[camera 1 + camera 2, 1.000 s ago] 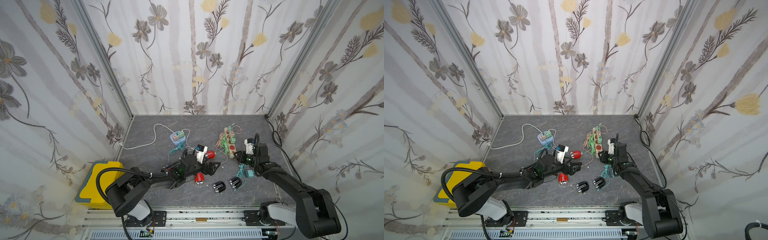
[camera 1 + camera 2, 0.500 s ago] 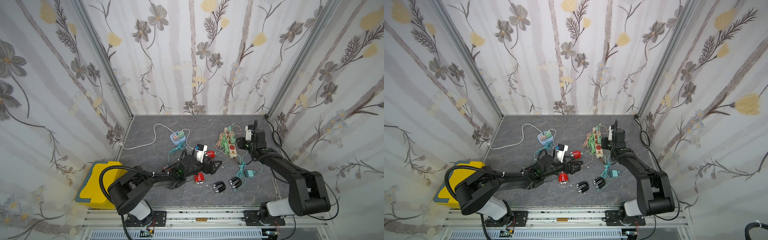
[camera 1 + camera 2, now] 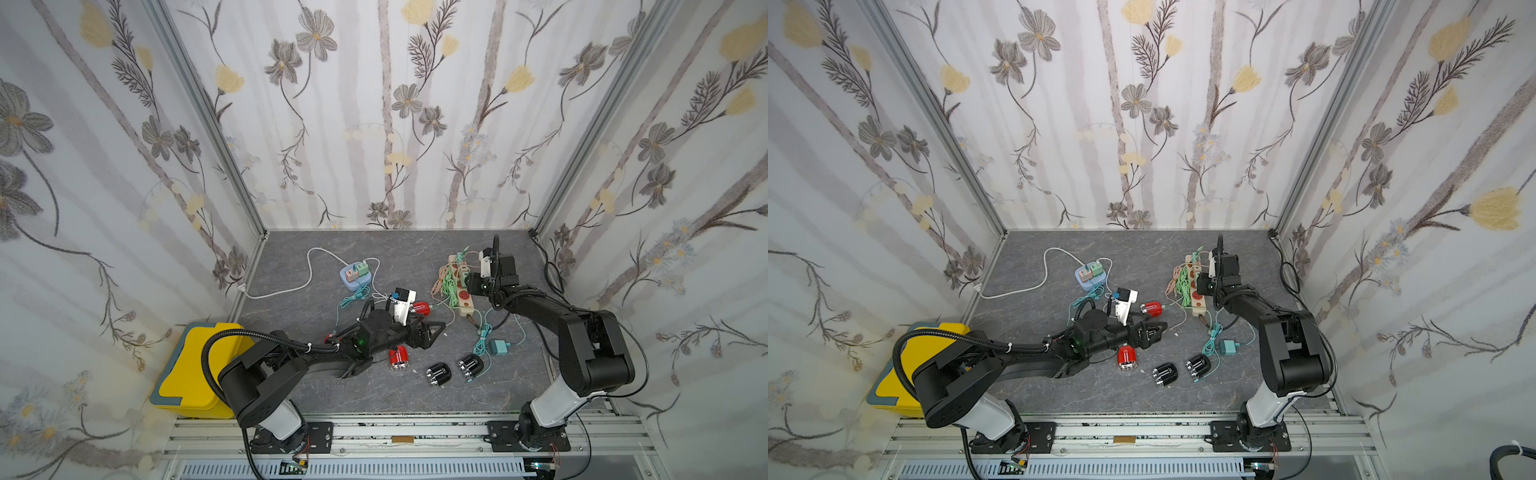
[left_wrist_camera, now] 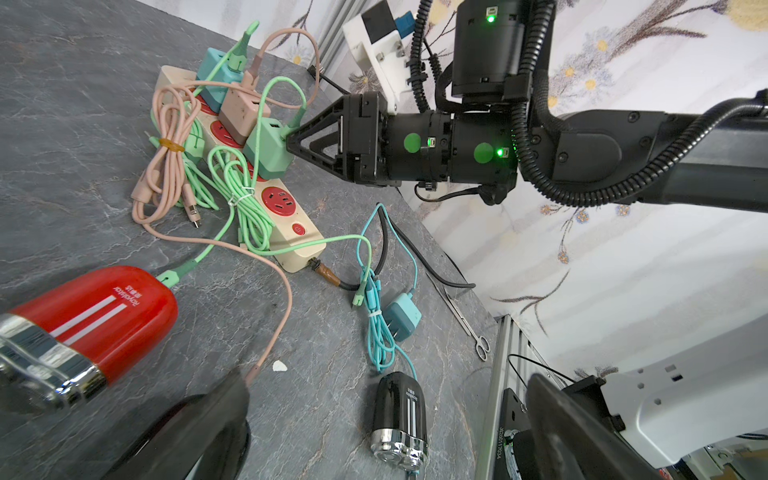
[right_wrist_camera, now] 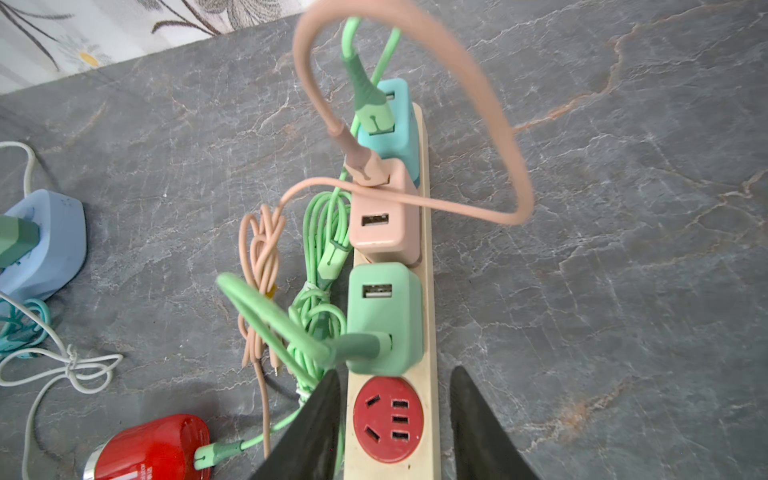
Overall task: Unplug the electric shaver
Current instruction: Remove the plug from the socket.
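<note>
You haven't finished: the red shaver (image 5: 153,446) lies on the table (image 3: 374,399) with its green cable (image 5: 216,453) plugged in, apparently fed by the green adapter (image 5: 384,316) in the power strip (image 4: 299,245). Your right gripper (image 5: 395,372) hovers there, half-parted and empty; your left gripper (image 3: 436,334) gapes wide.

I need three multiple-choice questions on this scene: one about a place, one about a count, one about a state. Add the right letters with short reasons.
1. Where does the loose teal charger lie?
A) in a cup
B) on the table near the black shavers
C) on a shelf

2. How many chargers are plugged into the power strip?
A) one
B) five
C) three

3. What is the state of the right gripper?
A) jaws apart, astride the strip
B) shut, empty
C) shut on a black shaver

Answers:
1 B, it lies unplugged on the grey top.
2 C, the turquoise charger, pink charger and green charger.
3 A, both fingers flank the strip at a free red socket.
</note>
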